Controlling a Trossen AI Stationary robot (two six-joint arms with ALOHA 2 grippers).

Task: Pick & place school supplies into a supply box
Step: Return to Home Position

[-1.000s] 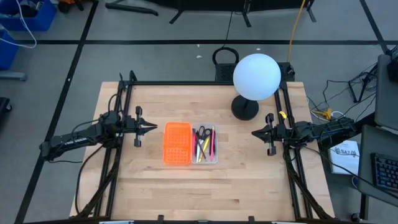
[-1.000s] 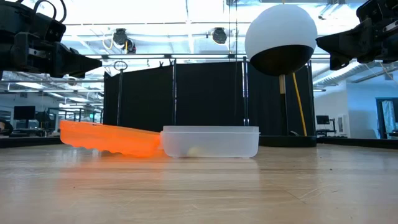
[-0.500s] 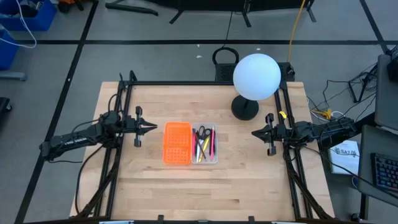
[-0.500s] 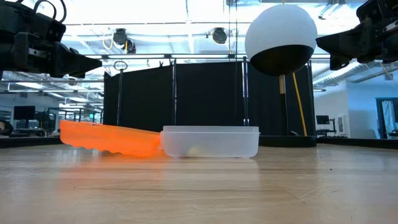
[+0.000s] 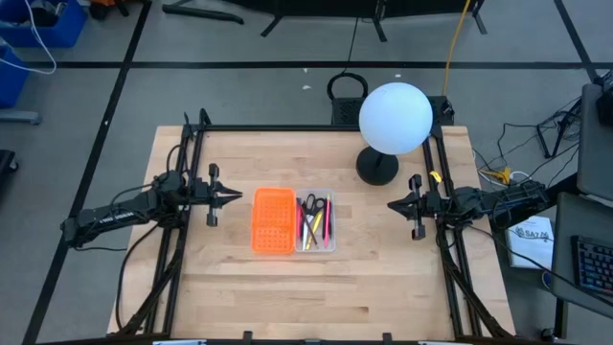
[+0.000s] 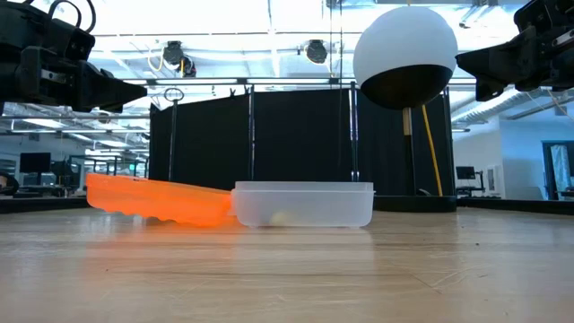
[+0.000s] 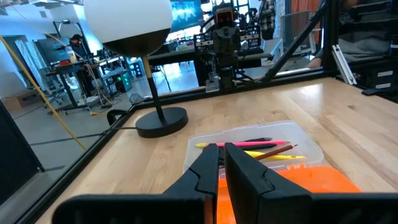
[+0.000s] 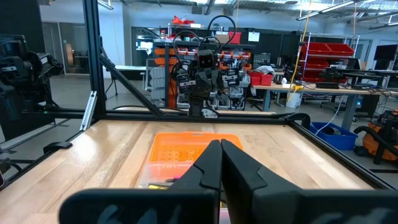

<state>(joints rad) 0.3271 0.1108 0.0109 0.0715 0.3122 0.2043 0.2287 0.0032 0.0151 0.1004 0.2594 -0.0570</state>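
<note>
My left gripper hangs above the table, fingers closed on nothing, at 9 o'clock from the orange panel. My right gripper hangs at 3 o'clock from the supply box, fingers likewise closed and empty. The supply box stands near table centre, touching the orange panel at its 9 o'clock. Inside lie the scissors, toward 12 o'clock, and the pens alongside. The lamp stands at 1 o'clock from the box
</note>
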